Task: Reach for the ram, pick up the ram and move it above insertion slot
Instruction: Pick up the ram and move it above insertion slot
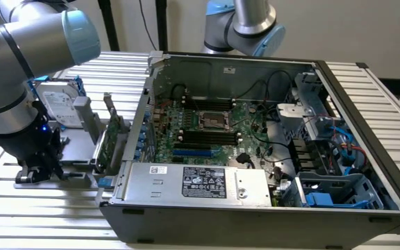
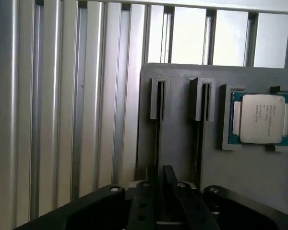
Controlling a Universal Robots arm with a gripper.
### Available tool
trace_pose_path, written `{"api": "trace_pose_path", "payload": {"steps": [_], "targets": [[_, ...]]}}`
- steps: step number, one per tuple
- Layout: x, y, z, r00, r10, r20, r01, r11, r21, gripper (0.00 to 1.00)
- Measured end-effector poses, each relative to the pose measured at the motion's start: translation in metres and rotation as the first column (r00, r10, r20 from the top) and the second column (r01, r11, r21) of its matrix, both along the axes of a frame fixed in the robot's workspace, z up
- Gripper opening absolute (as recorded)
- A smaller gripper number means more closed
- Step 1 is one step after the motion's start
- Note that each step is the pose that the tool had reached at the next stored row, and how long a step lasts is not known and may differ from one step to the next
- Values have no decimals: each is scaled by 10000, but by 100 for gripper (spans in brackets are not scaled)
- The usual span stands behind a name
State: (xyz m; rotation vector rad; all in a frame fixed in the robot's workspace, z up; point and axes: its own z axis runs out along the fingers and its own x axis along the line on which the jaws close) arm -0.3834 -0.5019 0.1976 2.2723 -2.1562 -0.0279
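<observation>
your end effector (image 1: 39, 167) sits low on the grey holder (image 2: 180, 143), over the ram (image 2: 159, 136), seemingly a thin edge in its slot. open or closed, i cannot tell. a tilted lift could jam it.

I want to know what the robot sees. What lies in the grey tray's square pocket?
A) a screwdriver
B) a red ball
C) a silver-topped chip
C: the wrist view shows a square chip with a silver top lying in the pocket of the grey tray, beside two narrow slots.
</observation>
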Motion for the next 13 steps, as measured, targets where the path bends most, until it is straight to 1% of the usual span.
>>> {"api": "trace_pose_path", "payload": {"steps": [1,2,7,10,13], "targets": [[2,0,0,10000,-5,-1,5,10000,2,21],[4,0,1,10000,-9,-4,9,10000,1,15],[12,0,18,10000,-36,-34,36,10000,1,13],[15,0,63,10000,-51,-51,51,10000,1,13],[15,0,141,10000,-58,-53,58,10000,2,13]]}}
